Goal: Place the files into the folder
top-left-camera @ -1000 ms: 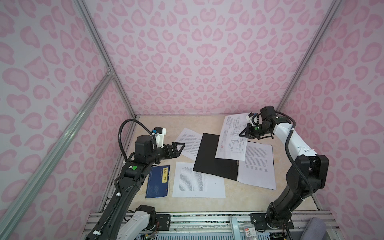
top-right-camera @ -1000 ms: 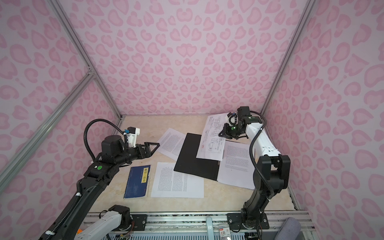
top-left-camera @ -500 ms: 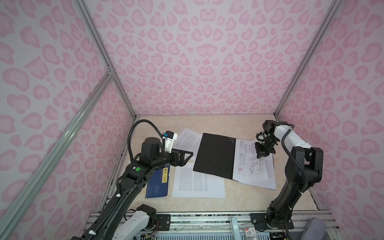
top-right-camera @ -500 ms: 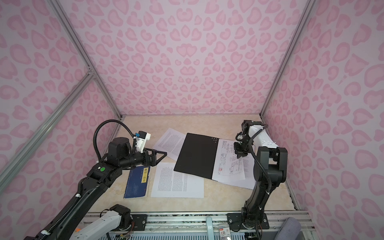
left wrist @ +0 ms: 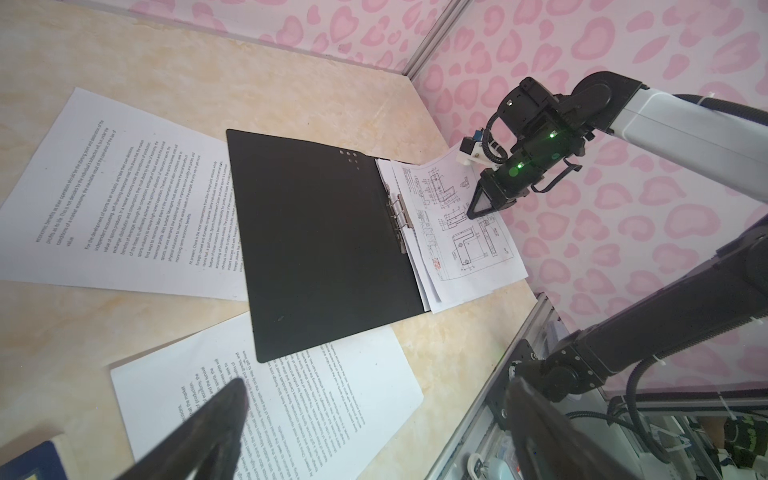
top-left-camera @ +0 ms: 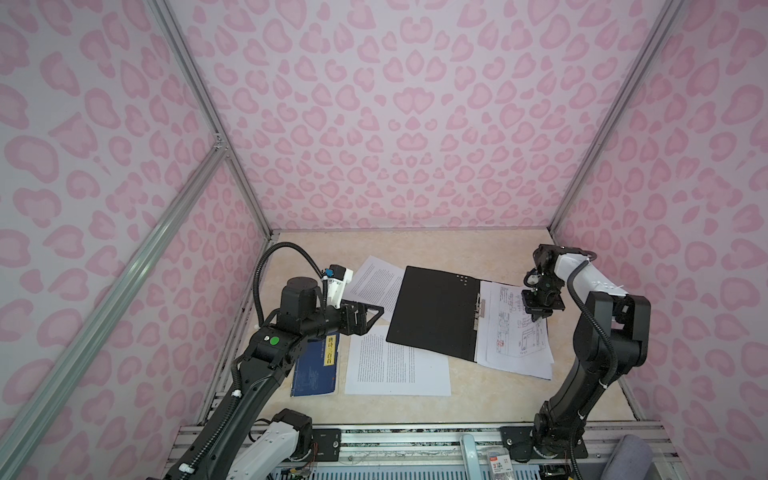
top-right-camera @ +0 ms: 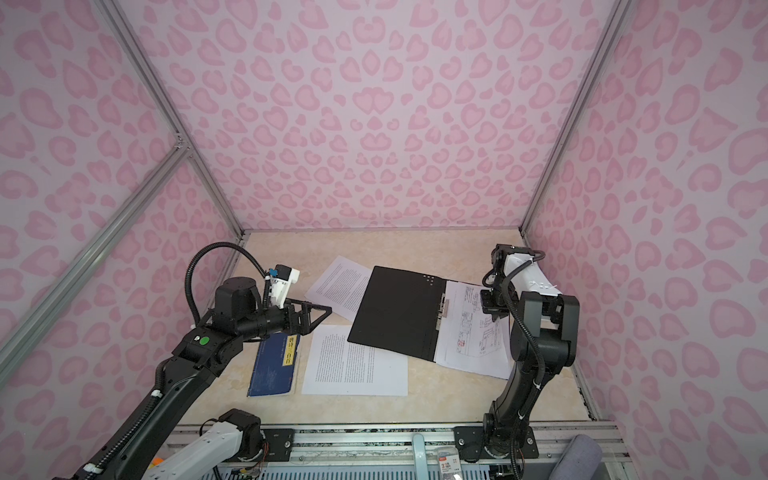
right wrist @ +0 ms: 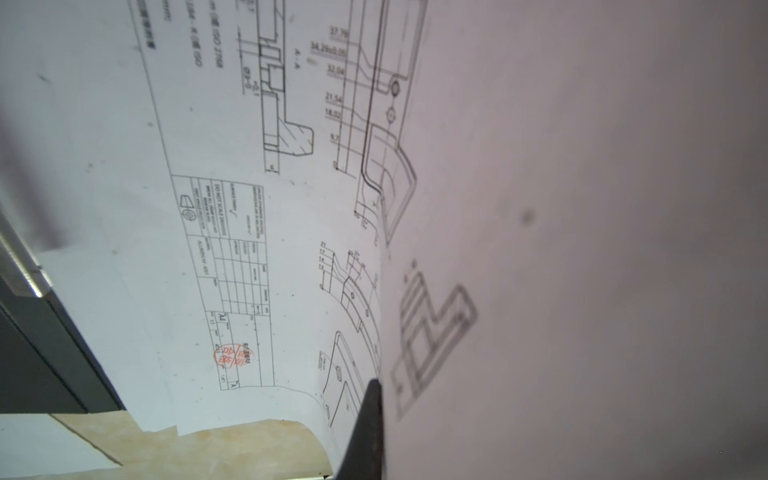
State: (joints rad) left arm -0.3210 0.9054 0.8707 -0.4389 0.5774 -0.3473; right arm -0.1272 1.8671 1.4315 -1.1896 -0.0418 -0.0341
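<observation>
pinching the drawing sheet (top-left-camera: 515, 336) over the open folder (top-left-camera: 436, 311).
sheet lies on the folder's right half atop other pages, beside the metal fastener (top-left-camera: 478, 309), one edge curled up in the right gripper (top-left-camera: 537, 319), jaws closed on it. folder lies black side up, mid-table. a text sheet (top-left-camera: 395, 365) sits tucked under its near edge, another text sheet (top-left-camera: 376, 282) under its far left corner. left gripper (top-left-camera: 371, 319) hovers spread wide above them. blue book (top-left-camera: 316, 368) lies at the table's (top-left-camera: 498, 399) left.
</observation>
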